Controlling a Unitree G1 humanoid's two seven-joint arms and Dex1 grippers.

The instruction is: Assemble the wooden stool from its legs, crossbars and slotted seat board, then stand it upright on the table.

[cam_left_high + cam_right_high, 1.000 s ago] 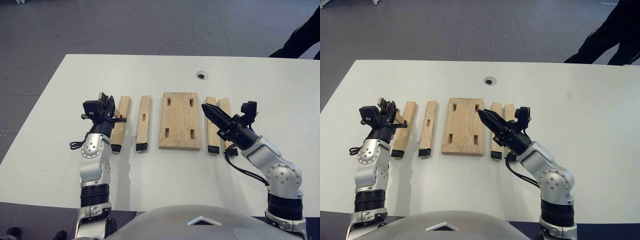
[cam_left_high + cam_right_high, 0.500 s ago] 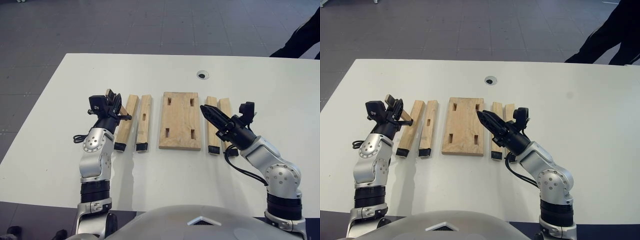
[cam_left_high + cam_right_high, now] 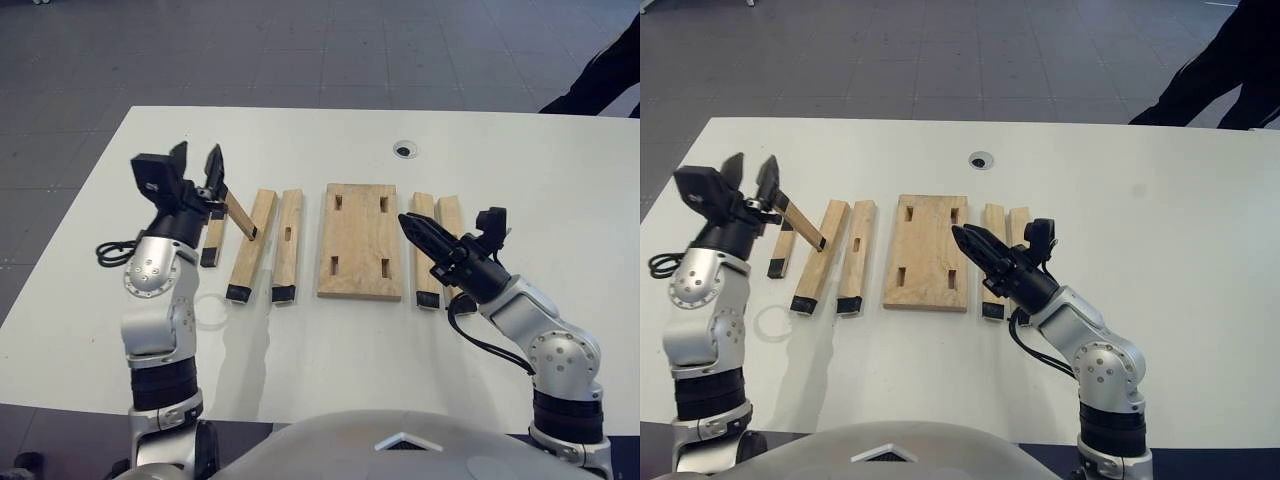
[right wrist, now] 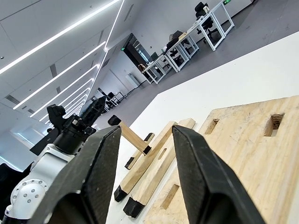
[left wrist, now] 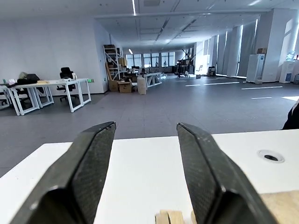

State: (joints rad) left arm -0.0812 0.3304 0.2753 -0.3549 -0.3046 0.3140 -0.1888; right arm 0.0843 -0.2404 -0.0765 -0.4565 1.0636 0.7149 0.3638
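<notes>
One seat board [image 3: 360,245] lies flat in the middle of the table [image 3: 540,180], and I count four slots [image 3: 338,203] cut through it, two at the far end and two at the near end.

I count four legs, each with a black foot towards me. The outer left leg [image 3: 250,240] and inner left leg [image 3: 288,215] lie side by side to the board's left. The inner right leg [image 3: 427,280] and outer right leg [image 3: 448,212] lie side by side to its right.

I make out two crossbars, both thinner and at the far left. The flat crossbar [image 3: 211,238] lies just beside the outer left leg. The tilted crossbar [image 3: 238,215] slants across, its dark tip down at that leg and its other end raised.

My left gripper [image 3: 199,150] is up above the crossbars with its fingers [image 5: 79,186] spread wide and nothing between them. The raised end of the tilted crossbar sits right by one finger, though from here I cannot tell whether they touch.

My right gripper [image 3: 408,222] hovers well above the board's right edge, beside the inner right leg. Its fingers [image 4: 93,186] are parted and empty.

One cable hole [image 3: 403,150] sits in the table beyond the board
</notes>
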